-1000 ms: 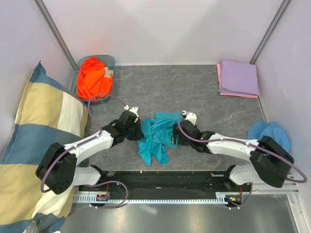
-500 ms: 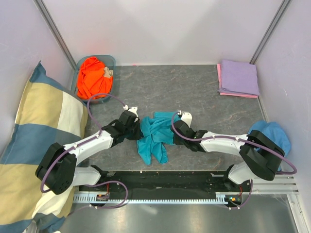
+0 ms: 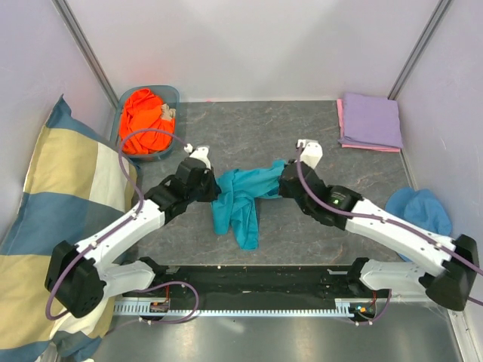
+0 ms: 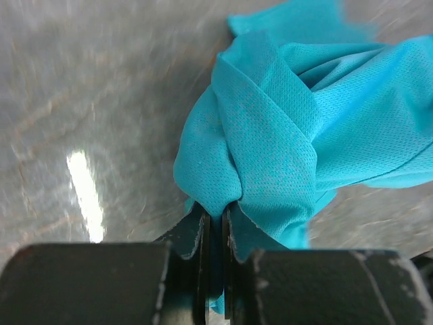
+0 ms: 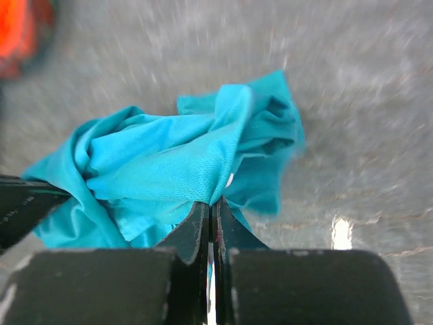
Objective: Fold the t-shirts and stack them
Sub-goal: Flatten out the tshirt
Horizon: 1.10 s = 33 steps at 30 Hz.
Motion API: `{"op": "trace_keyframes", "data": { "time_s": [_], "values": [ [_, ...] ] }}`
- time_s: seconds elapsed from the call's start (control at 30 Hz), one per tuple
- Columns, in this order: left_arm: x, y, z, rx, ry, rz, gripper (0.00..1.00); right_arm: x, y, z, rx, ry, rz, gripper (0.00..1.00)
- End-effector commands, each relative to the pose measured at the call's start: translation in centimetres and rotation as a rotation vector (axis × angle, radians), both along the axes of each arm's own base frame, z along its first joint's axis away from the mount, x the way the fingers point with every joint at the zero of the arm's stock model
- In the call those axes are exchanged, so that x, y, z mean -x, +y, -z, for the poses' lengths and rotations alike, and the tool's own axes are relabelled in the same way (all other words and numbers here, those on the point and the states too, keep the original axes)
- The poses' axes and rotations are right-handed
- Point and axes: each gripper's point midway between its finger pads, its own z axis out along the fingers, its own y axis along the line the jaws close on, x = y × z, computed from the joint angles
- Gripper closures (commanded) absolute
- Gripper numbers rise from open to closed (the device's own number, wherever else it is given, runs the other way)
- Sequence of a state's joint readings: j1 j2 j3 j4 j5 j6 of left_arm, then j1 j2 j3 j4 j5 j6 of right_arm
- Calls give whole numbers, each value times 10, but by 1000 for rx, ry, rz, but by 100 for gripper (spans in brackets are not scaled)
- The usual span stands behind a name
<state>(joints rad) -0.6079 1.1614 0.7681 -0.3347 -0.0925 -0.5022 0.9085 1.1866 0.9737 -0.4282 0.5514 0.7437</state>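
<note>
Both arms have lifted higher above the table than a second ago. The teal t-shirt [image 3: 240,202] has gone with them and now hangs as a twisted rope between the two grippers, mid-table, with one tail trailing toward the near edge.

The left gripper [image 4: 216,215] is clenched on a thick, bunched fold of the shirt, several layers deep, with only a narrow slit between its jaws. The right gripper [image 5: 211,208] is pinched tight at its very tips on a thin edge of the same cloth.

The weaker hold looks to be the right one. It has so little fabric that a harder pull apart, or a quick swing, could drag the edge out and drop that side onto the grey table [image 3: 249,136]. The left bunch is a second risk: layers gripped together cannot spread, so the shirt may come down wrung and creased rather than flat, and any fold made on it would be lopsided. The trailing tail could also tuck underneath as the cloth is lowered.

The orange t-shirt [image 3: 146,121] waits in its bin at the far left. The folded lavender t-shirt [image 3: 370,119] lies on the pink t-shirt [image 3: 341,124] at the far right.
</note>
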Motion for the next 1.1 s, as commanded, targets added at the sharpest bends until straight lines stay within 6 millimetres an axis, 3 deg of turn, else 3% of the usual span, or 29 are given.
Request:
{"op": "trace_keyframes", "data": {
  "time_s": [0.0,0.07,0.27,0.4,0.5,0.63,0.67,0.7,0.73,0.87,1.07],
  "values": [
    [-12,12,-47,-46,-127,-11,89,2,-54,-41,114,-86,148,100],
    [-13,16,-52,-59,-147,-19,87,3,-65,-57,113,-117,182,100],
    [-12,26,-46,-105,-142,-40,81,9,-93,-70,151,-149,267,100],
    [-9,28,-40,-108,-130,-45,56,12,-99,-68,153,-150,277,100],
    [-9,28,-37,-111,-123,-48,55,13,-100,-65,158,-144,278,100],
    [-9,29,-37,-116,-122,-49,57,13,-101,-63,165,-140,279,100],
    [-9,30,-38,-115,-127,-49,61,14,-102,-65,165,-145,286,100],
    [-9,29,-38,-117,-128,-48,75,14,-103,-66,165,-146,287,100],
    [-9,30,-38,-117,-130,-51,80,14,-104,-67,164,-149,290,100],
    [-6,26,-27,-102,-100,-40,86,15,-106,-69,162,-155,291,100],
    [6,-9,19,46,33,27,58,16,-104,-60,168,-136,282,100]
  ]
}}
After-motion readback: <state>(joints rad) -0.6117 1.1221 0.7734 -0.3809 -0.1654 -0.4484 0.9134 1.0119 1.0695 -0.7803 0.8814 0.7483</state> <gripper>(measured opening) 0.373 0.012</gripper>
